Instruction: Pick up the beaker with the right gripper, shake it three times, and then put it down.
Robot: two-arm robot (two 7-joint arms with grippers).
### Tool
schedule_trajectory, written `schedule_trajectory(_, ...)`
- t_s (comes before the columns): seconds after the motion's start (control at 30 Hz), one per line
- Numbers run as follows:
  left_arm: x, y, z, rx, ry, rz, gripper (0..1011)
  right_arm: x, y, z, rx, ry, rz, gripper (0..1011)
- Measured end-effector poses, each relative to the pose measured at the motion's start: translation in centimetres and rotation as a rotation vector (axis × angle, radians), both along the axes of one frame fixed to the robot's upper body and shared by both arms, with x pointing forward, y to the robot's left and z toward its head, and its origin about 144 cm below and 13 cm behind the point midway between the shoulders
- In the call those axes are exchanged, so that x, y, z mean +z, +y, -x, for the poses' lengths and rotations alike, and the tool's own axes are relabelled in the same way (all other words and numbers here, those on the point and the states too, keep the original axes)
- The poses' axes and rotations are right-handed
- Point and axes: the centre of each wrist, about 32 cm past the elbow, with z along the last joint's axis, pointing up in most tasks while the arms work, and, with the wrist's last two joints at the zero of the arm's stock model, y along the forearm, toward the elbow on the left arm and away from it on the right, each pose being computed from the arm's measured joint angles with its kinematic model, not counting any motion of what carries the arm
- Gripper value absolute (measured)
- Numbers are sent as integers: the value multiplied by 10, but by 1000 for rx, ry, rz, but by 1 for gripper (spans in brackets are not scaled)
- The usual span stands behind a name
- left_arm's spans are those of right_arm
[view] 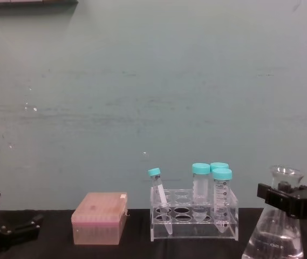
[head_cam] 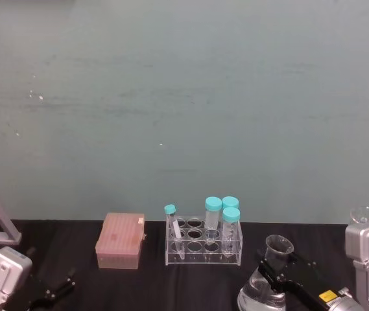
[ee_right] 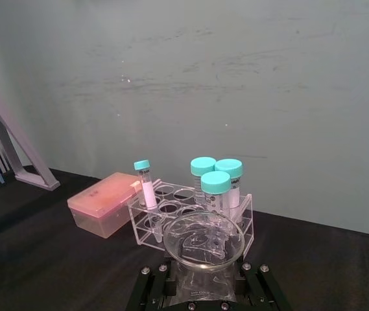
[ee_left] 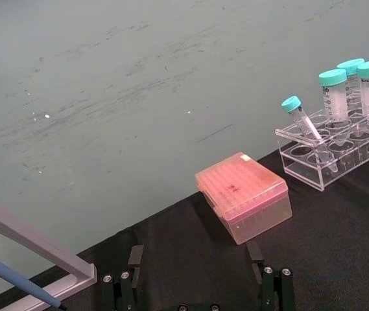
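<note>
beaker: the beaker (view: 274,232) stands right of the tube rack (view: 193,218) at the near right of the bench (head_cam: 190,285); clear liquid fills its wide base; whether the base touches the bench or hangs just above it cannot be told
right pincer: the right pincer (view: 291,200) is at the beaker's neck, just under the flared rim; its jaws sit on both sides of the neck in the right wrist view (ee_right: 203,275) and seem closed on the glass
left pincer: the left pincer (head_cam: 51,293) rests low at the near left of the bench, well apart from the beaker; its slim fingers stand apart, holding nothing
progress: the grasp looks made; the lift and at least some of the 3 shakes are most likely done, and the set-down is left to do
writing: the tubes (ee_right: 215,191) with teal caps carry fine printed marks too small to read; a yellow label (head_cam: 327,295) on the right arm is unreadable; the pink box (ee_left: 244,196) bears a small dark mark that cannot be read
</note>
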Motion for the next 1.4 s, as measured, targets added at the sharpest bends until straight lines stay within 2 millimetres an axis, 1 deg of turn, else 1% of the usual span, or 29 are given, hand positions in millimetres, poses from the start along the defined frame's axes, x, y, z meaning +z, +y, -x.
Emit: schedule_trajectory(1.4,0,0,0,0,0,0,1000,0,3,1,7,2,4,456)
